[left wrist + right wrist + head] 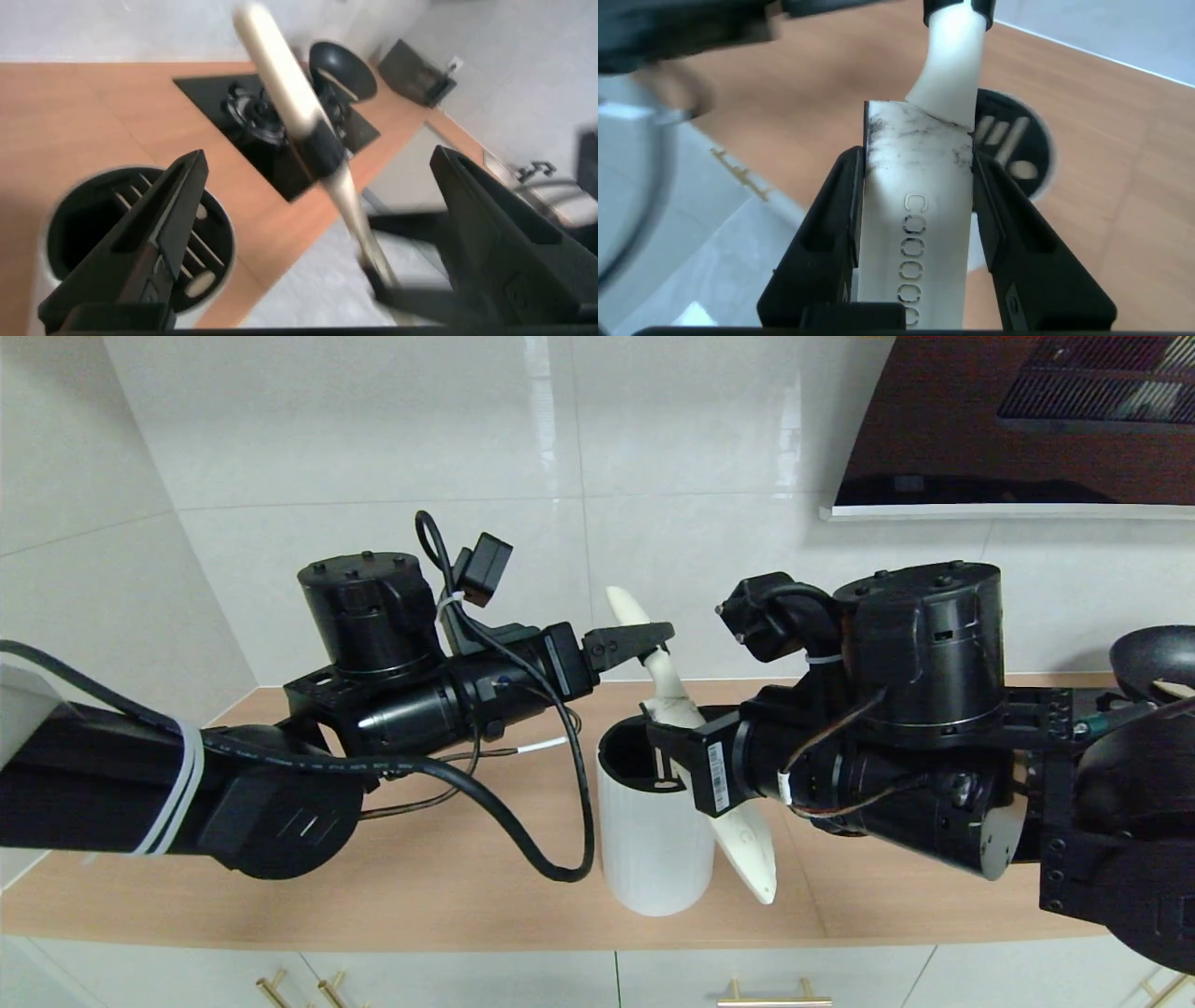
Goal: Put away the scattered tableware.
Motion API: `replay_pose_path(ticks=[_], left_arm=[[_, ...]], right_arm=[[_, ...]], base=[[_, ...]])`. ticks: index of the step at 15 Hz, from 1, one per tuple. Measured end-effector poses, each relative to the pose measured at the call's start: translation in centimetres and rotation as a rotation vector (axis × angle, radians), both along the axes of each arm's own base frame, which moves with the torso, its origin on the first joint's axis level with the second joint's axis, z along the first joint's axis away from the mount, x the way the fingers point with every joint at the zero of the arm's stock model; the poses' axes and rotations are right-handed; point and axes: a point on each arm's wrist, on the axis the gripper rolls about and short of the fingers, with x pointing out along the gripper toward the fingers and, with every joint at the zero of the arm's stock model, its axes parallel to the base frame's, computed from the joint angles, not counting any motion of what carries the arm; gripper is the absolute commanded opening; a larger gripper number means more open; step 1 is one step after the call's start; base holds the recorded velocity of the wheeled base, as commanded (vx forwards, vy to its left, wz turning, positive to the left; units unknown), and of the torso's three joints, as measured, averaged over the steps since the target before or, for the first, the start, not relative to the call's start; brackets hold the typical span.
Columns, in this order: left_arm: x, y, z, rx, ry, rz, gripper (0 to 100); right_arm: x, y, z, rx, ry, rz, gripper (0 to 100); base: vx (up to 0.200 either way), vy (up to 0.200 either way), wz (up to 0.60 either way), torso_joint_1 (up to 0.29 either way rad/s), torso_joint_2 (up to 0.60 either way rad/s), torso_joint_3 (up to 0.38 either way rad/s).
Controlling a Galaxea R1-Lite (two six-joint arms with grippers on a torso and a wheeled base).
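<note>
A cream knife hangs tilted over the front of a white cylindrical holder [653, 840] on the wooden counter. My right gripper [672, 737] is shut on it. In the right wrist view the knife blade [920, 224] sits clamped in the right gripper [918, 163], with the holder [1018, 140] below. My left gripper [653, 639] is up at the handle. In the left wrist view the left gripper [318, 163] stands wide open and the knife handle [280, 65] passes through the gap. The holder [56, 233] has sticks inside.
A black cooktop [280, 121] with a dark pan [341, 70] lies along the counter to the right; the pan [1153, 658] also edges in at the head view's right. A range hood [1008, 420] hangs above. Tiled wall stands close behind.
</note>
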Motion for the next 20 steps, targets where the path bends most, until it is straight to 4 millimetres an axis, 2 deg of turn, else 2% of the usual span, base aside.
replay_pose_path(ticks=[5, 14, 15, 20], left_arm=[[-0.06, -0.38, -0.3, -0.007, -0.013, -0.011, 100], [-0.15, -0.71, -0.44, -0.007, -0.012, -0.02, 100], [-0.16, -0.74, -0.42, -0.007, -0.012, -0.021, 0], [-0.12, -0.85, -0.37, -0.011, -0.019, -0.028, 0]], right_arm=[[-0.71, 0.91, -0.49, 0.002, 0.017, 0.03, 0], [-0.74, 1.08, -0.6, 0.01, 0.021, 0.033, 0], [-0.72, 1.07, -0.67, 0.008, 0.022, 0.032, 0], [-0.64, 1.1, -0.64, 0.015, 0.016, 0.029, 0]], base=[[0.0, 0.0, 0.0, 0.0, 0.0, 0.0], [0.0, 0.0, 0.0, 0.0, 0.0, 0.0], [0.0, 0.0, 0.0, 0.0, 0.0, 0.0], [0.0, 0.0, 0.0, 0.0, 0.0, 0.0]])
